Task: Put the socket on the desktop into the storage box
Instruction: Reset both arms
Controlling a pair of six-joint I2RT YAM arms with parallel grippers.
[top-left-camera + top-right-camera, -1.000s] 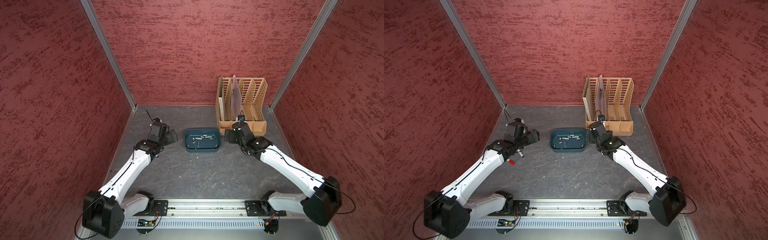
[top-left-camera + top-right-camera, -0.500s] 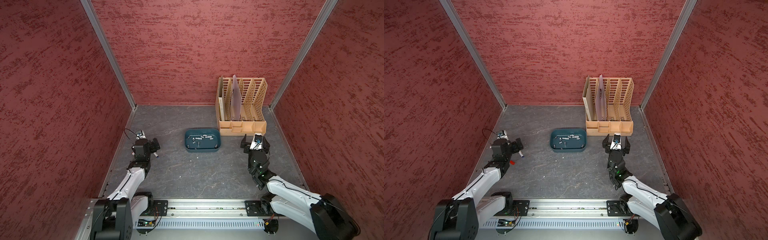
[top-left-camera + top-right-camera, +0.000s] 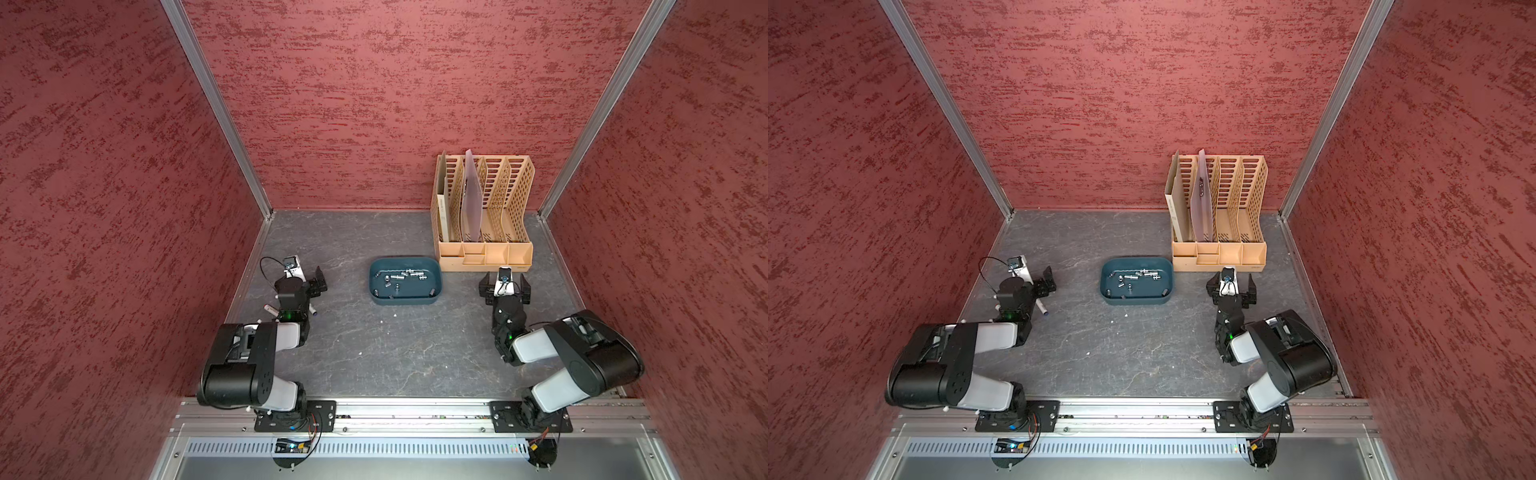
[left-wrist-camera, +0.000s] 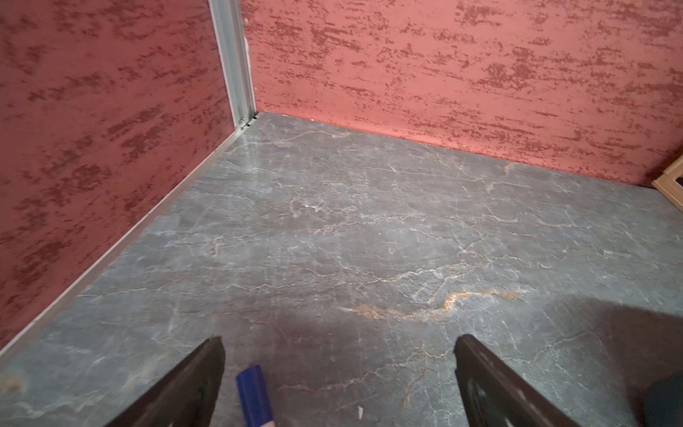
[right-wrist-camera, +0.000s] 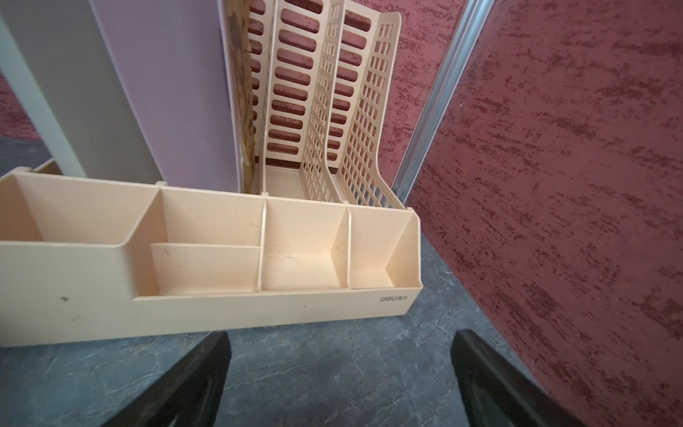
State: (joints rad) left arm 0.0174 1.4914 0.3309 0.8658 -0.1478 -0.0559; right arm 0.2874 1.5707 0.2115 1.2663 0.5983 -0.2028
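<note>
Left tool (image 4: 339, 340) and right tool (image 5: 342, 334) are being drawn back from the storage box (image 3: 405, 300) toward 9 and 3 o'clock respectively | both are being held wide open, nothing gripped | sockets (image 3: 409, 274) are being kept inside the storage box on the bench (image 3: 395, 353), tools being parked at the box's 9 and 3 o'clock

Desktop (image 3: 415, 353) under storage box (image 3: 405, 300), file rack (image 3: 484, 253), marker (image 4: 253, 392)
</note>
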